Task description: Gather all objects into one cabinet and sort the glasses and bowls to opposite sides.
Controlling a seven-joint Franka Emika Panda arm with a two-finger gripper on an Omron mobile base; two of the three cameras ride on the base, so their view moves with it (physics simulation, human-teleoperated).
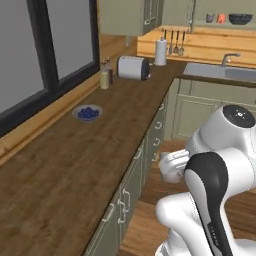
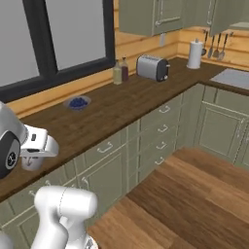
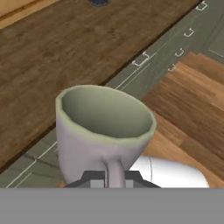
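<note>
one long wooden worktop (image 1: 75, 165) runs under the window, and it carries nothing of the task; on it sit only a toaster (image 1: 133, 68), two bottles (image 1: 105, 76), a paper towel roll and a small plate of blue berries (image 1: 88, 113). the arm stands off its front edge, over the plank floor (image 2: 194, 194), which reads as a carrying pose and not a reach.

far off above the sink (image 1: 227, 72), the open olive-green cabinet (image 1: 220, 6) holds the wide dark bowl (image 1: 240, 19) at the right of its shelf, with the orange-red cup (image 1: 221, 18) and a grey mug (image 1: 209, 18) just beside each other to its left. that layout already sets glasses and bowl toward opposite ends, so the shelf seems to be the gathering place.

the second grey mug (image 3: 103, 131) is upright in the gripper (image 3: 114, 177), its mouth facing up and its handle turned toward the hand. the fingers are clenched on that handle, a grip that keeps the mug level while it travels. in the base views it hangs below the wrist, clear of the worktop. my judgement is that it belongs at the left, next to the other mug and the cup.
</note>
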